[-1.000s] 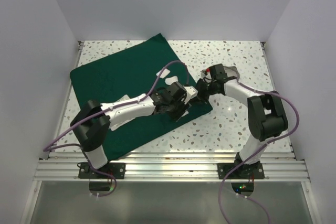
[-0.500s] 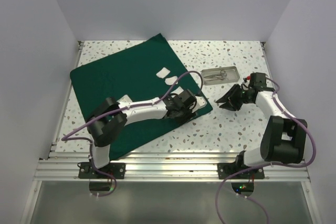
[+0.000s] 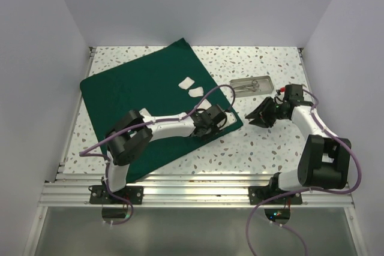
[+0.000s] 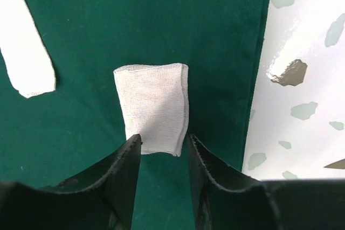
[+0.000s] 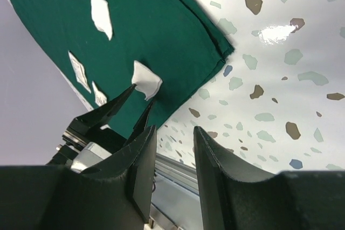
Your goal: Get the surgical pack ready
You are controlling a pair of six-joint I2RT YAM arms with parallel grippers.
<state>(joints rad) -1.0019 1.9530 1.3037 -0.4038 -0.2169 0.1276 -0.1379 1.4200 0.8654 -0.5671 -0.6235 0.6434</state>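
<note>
The dark green drape (image 3: 132, 88) lies flat on the left half of the table. My left gripper (image 3: 217, 118) is low over its right corner, open. In the left wrist view a white gauze pad (image 4: 153, 106) lies on the drape (image 4: 161, 20), its near edge just between my left gripper's (image 4: 163, 145) tips. A white packet (image 4: 24, 44) lies to its left. The steel tray (image 3: 267, 80) with scissor-like instruments (image 3: 247, 86) sits on bare table right of the drape. My right gripper (image 3: 261, 115) is open and empty over bare table, below the tray.
Two white packets (image 3: 186, 83) (image 3: 196, 92) lie on the drape near its right edge. The right wrist view shows the drape corner (image 5: 161, 25), the gauze pad (image 5: 145, 79) and the left gripper's fingers (image 5: 121, 103). White walls enclose the table; a metal rail runs along the near edge.
My right arm has pulled back to the right, away from the drape corner, uncovering the steel tray. My left gripper has shifted slightly right toward the drape's corner, at the gauze pad.
</note>
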